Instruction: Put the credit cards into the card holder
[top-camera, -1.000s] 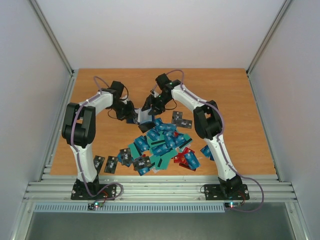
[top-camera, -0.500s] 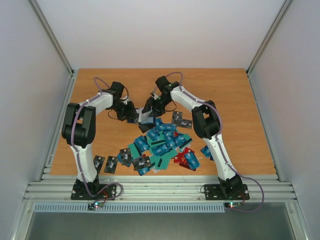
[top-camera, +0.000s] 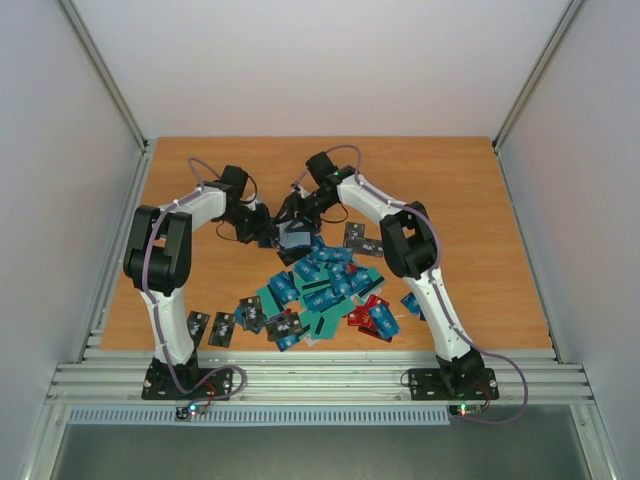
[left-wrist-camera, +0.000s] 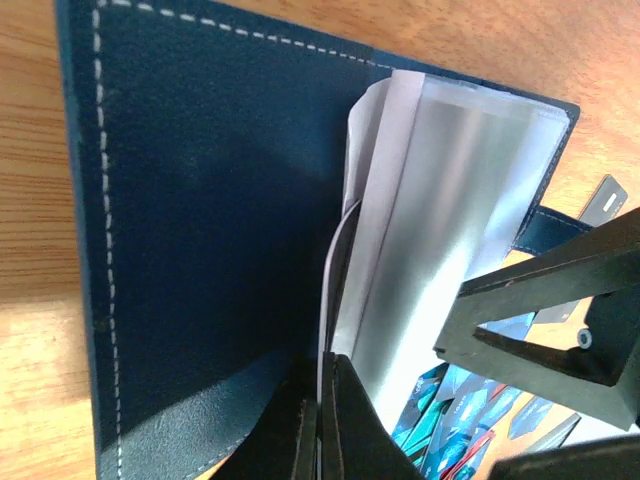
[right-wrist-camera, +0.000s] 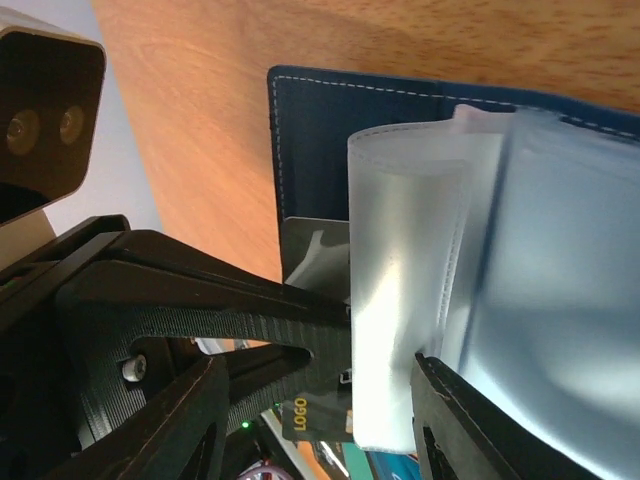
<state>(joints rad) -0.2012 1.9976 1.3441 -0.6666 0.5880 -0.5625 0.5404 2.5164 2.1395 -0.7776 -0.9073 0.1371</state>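
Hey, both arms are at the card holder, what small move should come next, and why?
Probably close the right gripper on the loose clear sleeves and lift them slightly apart. The holder lies open, the left gripper is shut on one sleeve, the right jaws stand open around the bunch, and no pocket gapes yet for the cards.

A wooden tabletop (top-camera: 480, 200), orange-brown with a fine grain, fills the middle of the top view. White panels (top-camera: 320, 60) close it in at the back and on both sides. Slanted metal posts (top-camera: 105, 75) stand at upper left and upper right. Ribbed aluminium rails (top-camera: 320, 378) cross the lower frame, with a slotted strip (top-camera: 320, 413) beneath.
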